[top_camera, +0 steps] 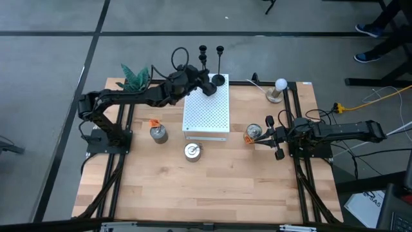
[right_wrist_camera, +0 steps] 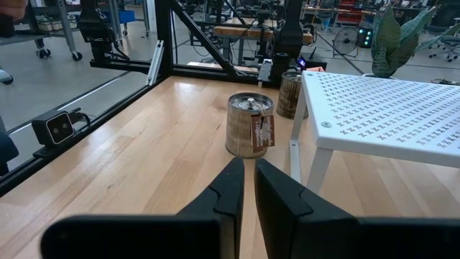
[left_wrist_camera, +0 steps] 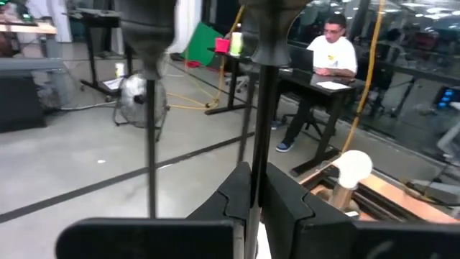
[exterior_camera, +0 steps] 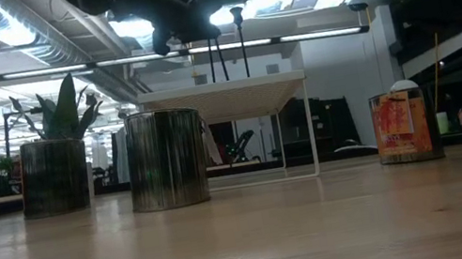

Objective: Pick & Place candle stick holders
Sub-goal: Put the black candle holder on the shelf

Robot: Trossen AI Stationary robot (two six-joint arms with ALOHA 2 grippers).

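Slim black candle stick holders (top_camera: 219, 61) stand at the far end of a white perforated stand (top_camera: 206, 113). Their stems show in the low view (exterior_camera: 242, 46). My left gripper (top_camera: 207, 77) reaches over that far end from the left and is shut on one holder's stem, seen in the left wrist view (left_wrist_camera: 256, 194). A second holder (left_wrist_camera: 149, 108) stands close beside it. My right gripper (top_camera: 270, 136) is shut and empty at the table's right, pointing at a silver tin (right_wrist_camera: 250, 124). My left gripper pinches one holder's thin stem (left_wrist_camera: 257, 155) between its two fingers, some way below the cup (left_wrist_camera: 269, 32). The fingers come about level and lie across the stem. The holder stands upright. Its base is hidden by the gripper, so I cannot tell whether it is lifted.
Silver tins stand on the wooden table (top_camera: 158, 133) (top_camera: 192, 151) (top_camera: 254, 133). A white bulb on a wooden base (top_camera: 279, 87) is at the far right and a green plant (top_camera: 135, 77) at the far left. A person sits at a desk beyond the table (left_wrist_camera: 334, 50).
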